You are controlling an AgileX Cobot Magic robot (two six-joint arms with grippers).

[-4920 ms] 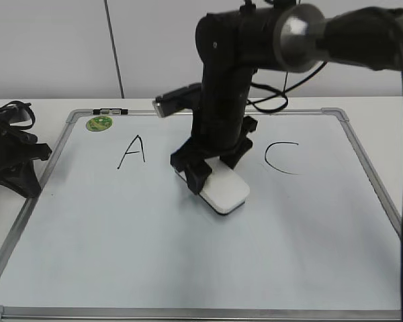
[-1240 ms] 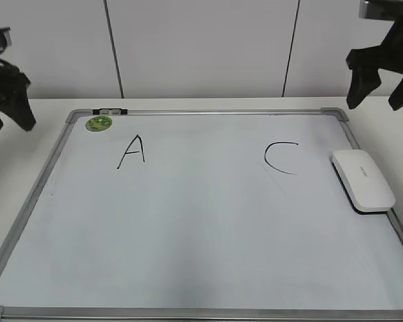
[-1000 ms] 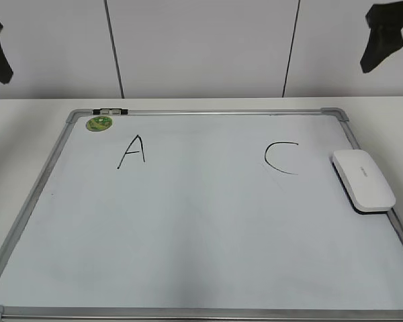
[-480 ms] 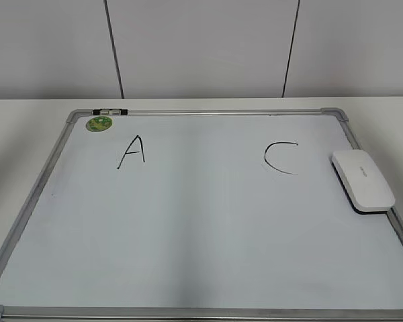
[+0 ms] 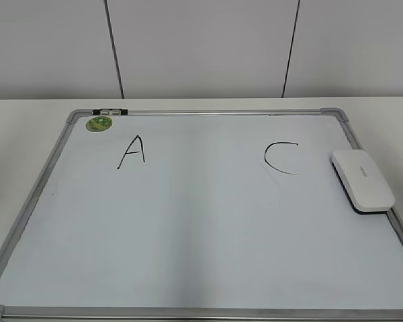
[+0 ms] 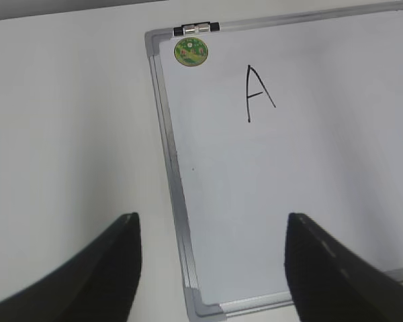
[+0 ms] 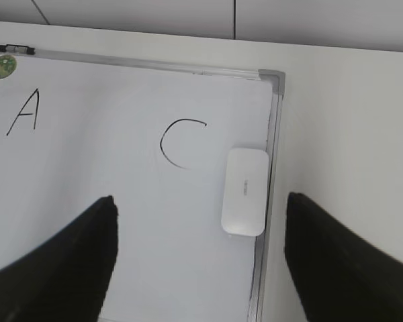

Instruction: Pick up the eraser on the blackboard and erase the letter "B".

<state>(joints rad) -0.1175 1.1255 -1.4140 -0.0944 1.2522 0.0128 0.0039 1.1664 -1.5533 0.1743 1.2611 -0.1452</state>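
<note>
Eraser point(image 5: 363, 180): lying flat against the blackboard's point(image 5: 188, 235) right frame, beside the C point(image 5: 281, 157).
Left gripper point(image 6: 211, 268): fingers spread, empty.
Right gripper point(image 7: 198, 258): fingers spread, empty.

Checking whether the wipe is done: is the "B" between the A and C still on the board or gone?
Gone: the blackboard is bare between "A" and "C".
</note>
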